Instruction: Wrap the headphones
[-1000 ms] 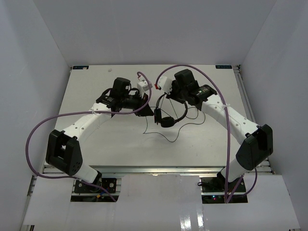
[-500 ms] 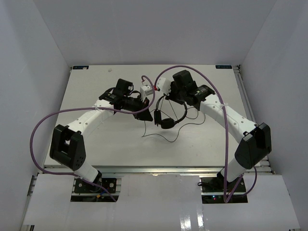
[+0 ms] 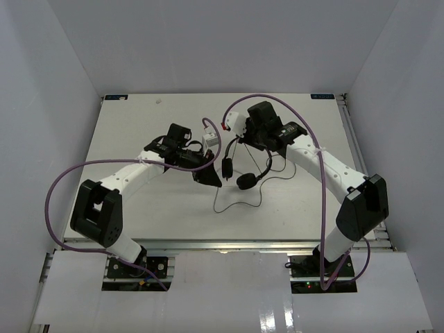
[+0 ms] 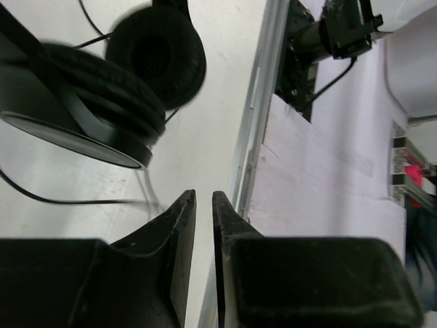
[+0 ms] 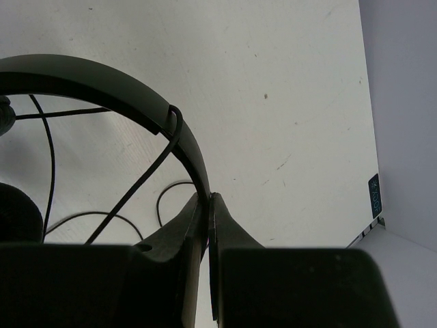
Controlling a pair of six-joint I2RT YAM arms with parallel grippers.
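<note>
Headphones (image 3: 244, 181) held up over the middle of the bench (image 3: 139, 132), hanging by the headband (image 5: 102, 82) from the right end effector (image 5: 207, 205), clamped shut on the thin band. Left end effector (image 4: 203, 205) close beside the dangling earpads (image 4: 157, 51), fingers drawn almost together with only a slit of light between and no cord seen in that slit; nothing is pinched there. Cord (image 5: 136, 181) crossing under the arch of the band, then trailing down in a loose loop onto the bench below.

Probably light enough for one pinch to carry. Band judged thin, springy and smooth, so apt to swivel in a narrow grip; best taken as here, on the flat of the band, not on the soft round pads. Cord judged limp and slippery, inclined to kink, tangle or slide off; best pinched a little way from an earpad and kept gently taut, never yanked at its joint.

By count: one pair of headphones, one headband, two earpads, one cord, two end effectors.
</note>
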